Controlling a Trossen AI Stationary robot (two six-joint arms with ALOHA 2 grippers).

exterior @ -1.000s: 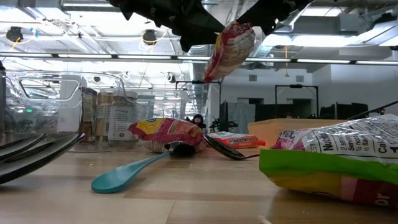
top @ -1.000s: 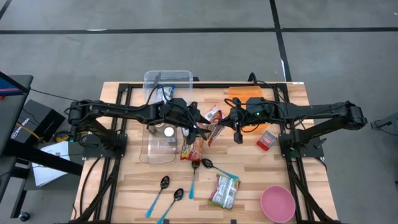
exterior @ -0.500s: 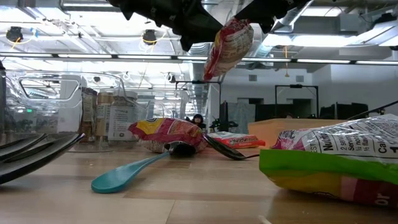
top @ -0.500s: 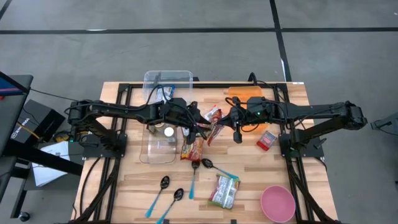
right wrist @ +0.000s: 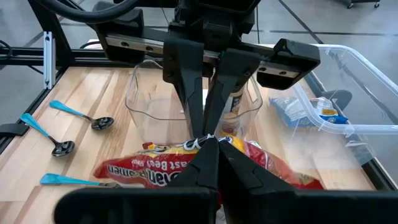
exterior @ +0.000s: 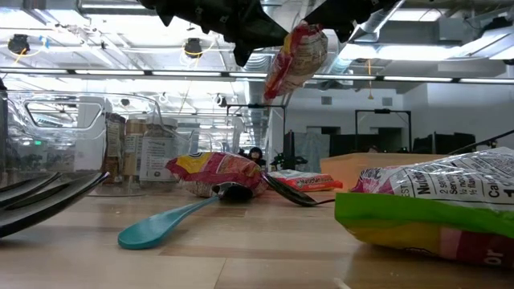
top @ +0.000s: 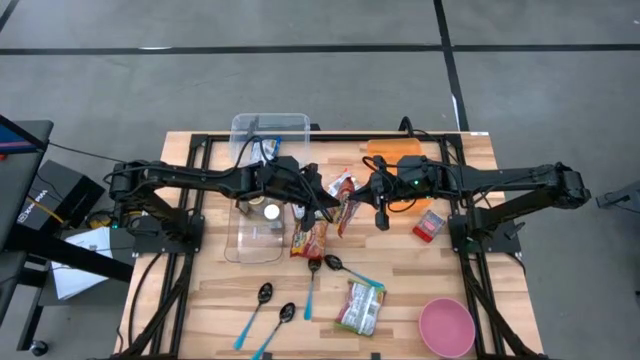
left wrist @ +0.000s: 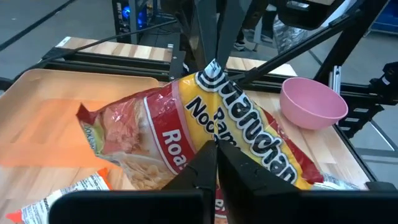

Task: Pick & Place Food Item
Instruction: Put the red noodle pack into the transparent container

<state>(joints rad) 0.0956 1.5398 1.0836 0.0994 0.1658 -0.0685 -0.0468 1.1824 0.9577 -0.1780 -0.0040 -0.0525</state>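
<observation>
Both claws meet in mid-air over the middle of the worktop. The left claw (top: pixel 333 205) is shut in front of the ramen pack (top: pixel 347 213), and the right claw (top: pixel 358 198) is clenched on its top edge. The pack hangs from the right claw, well clear of the wood, its red and yellow face tilted in the low view (exterior: pixel 295 58).

Were there two grips on one thin wrapper, I'd worry about a tug-of-war. If either arm then pulled away before the other let go, the film could tear or slip out of a pinch on its crimped seam. If the right claw lets go, the pack would drop onto the clutter below: a second ramen pack (top: pixel 309 239) and the dark spoon (top: pixel 334 264) lie just under it.

The worktop (top: pixel 470 180) is pale butcher-block wood inside a black frame. A clear tub (top: pixel 268 128) sits at the far left with a clear bowl (top: pixel 255 240) near it. An orange tray (top: pixel 395 150) sits at the far right. A pink bowl (top: pixel 446 327) stands at the near right corner, with a green snack bag (top: pixel 361 306) beside it. Blue-handled spoons (top: pixel 262 300) lie along the near edge.

Beyond is grey concrete floor. The low view shows an open hall with ceiling lights and dark stands.
</observation>
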